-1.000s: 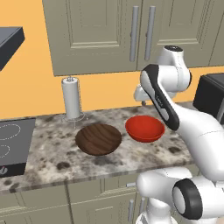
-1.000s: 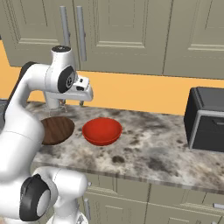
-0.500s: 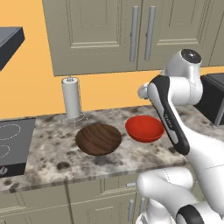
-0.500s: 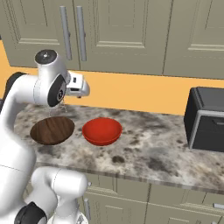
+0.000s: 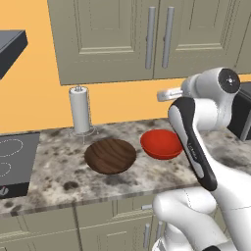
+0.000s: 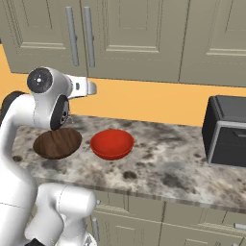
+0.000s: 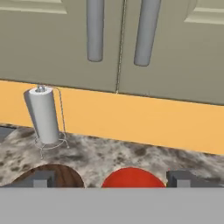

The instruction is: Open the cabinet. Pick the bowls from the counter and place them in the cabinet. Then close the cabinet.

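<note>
The wall cabinet (image 5: 147, 39) is shown above the orange backsplash, both panelled doors closed, with two long vertical grey bar handles (image 7: 118, 30) set side by side at the door seam. Below it the speckled granite counter (image 6: 163, 163) is seen running from the black stovetop (image 5: 12, 164) on the left to a dark boxy appliance (image 6: 226, 132) on the right. The white robot arm (image 5: 196, 127) is raised over the counter's front edge, its hand held level and directed at the lower part of the cabinet doors. The wood-grain bowl (image 5: 110, 156) and the smaller red bowl (image 5: 162, 143) are seen resting on the counter close beside each other, the brown one to the left. A paper towel roll (image 5: 80, 109) on a wire stand is placed upright behind the brown bowl, near the wall. The gripper (image 7: 111, 179) is held with its fingertips (image 7: 41, 179) spread wide, nothing between them
</note>
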{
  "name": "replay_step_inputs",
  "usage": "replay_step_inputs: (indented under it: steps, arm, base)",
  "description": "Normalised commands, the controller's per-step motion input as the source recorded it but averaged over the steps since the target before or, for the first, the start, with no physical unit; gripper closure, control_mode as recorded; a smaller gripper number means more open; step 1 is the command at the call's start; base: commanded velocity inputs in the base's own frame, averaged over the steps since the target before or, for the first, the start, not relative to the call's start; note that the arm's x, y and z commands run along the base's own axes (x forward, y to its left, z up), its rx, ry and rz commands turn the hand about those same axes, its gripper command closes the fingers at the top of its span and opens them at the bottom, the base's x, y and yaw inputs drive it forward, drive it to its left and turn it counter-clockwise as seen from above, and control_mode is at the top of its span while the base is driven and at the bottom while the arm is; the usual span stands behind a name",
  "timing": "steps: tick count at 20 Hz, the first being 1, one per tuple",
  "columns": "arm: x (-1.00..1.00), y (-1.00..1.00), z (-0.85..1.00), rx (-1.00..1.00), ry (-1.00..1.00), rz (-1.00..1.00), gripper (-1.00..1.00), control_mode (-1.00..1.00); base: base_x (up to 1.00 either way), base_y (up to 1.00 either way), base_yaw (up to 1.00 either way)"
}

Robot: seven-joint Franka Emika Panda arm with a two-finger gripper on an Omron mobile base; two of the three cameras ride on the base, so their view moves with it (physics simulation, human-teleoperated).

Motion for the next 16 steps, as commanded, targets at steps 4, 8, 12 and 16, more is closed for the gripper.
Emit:
replay_step_inputs:
  steps: [4, 8, 12, 16]
  arm:
    - [0.0, 0.0, 0.71, 0.0, -0.07, 0.0, -1.0, -1.0]
    - [0.0, -0.02, 0.7, 0.0, 0.0, 0.0, -1.0, -1.0]
    - [0.0, -0.05, 0.66, 0.0, 0.0, 0.0, -1.0, -1.0]
    - [0.11, 0.0, 0.37, 0.0, -0.13, 0.0, -1.0, -1.0]
  base:
    - [0.0, 0.0, 0.0]
    - [0.0, 0.0, 0.0]
    - [0.0, 0.0, 0.0]
    - [0.0, 0.0, 0.0]
